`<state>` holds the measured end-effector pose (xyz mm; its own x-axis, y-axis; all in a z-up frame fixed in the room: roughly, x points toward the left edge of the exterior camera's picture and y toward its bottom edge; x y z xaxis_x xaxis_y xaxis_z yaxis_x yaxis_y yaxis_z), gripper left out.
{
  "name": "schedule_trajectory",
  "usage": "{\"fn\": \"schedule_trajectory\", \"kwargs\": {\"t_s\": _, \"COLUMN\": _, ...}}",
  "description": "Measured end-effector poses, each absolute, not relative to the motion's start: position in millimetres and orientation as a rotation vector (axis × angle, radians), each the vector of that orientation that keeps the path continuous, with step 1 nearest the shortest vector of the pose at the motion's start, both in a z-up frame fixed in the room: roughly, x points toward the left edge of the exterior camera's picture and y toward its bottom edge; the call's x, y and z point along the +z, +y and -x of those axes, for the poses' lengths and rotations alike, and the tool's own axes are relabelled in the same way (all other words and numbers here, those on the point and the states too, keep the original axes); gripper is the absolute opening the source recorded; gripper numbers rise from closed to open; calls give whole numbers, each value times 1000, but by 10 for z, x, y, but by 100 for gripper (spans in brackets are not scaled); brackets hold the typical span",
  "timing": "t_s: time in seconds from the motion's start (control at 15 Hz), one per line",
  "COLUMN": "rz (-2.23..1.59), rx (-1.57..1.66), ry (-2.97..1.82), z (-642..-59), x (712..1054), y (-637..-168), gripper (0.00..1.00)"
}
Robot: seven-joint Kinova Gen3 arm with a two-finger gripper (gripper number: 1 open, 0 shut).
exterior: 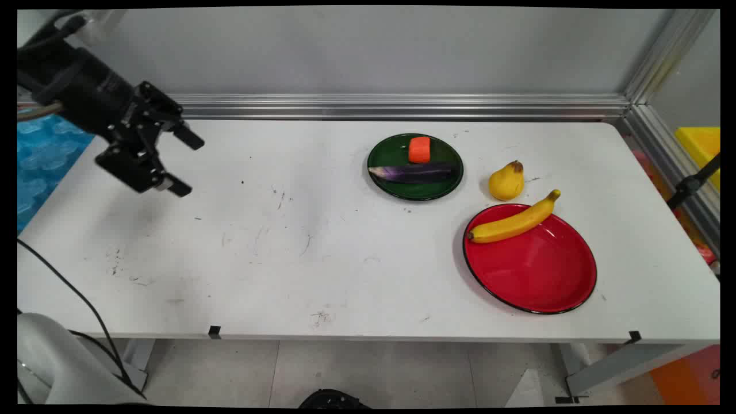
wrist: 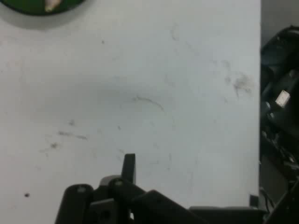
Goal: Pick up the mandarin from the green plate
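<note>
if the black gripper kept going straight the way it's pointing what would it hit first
Probably bare white table. The open black two-finger gripper points down and right; the round green plate lies farther along, though depth is unclear.

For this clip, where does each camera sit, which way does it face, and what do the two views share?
Main view: fixed above the table's near side, facing the back wall across the white table; the gripper, open, shows at upper left.
Hand view: on the hand, looking down at the scuffed tabletop; black linkage at the bottom edge.
Shared: the table and the green plate.
</note>
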<state>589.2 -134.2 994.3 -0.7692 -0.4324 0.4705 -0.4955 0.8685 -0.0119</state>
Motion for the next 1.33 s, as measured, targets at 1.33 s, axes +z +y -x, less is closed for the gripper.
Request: {"fn": "schedule_trajectory", "kwargs": {"t_s": 1.33, "rz": -948, "rx": 402, "ry": -2370, "z": -4867, "x": 9561, "y": -2939, "gripper": 100}}
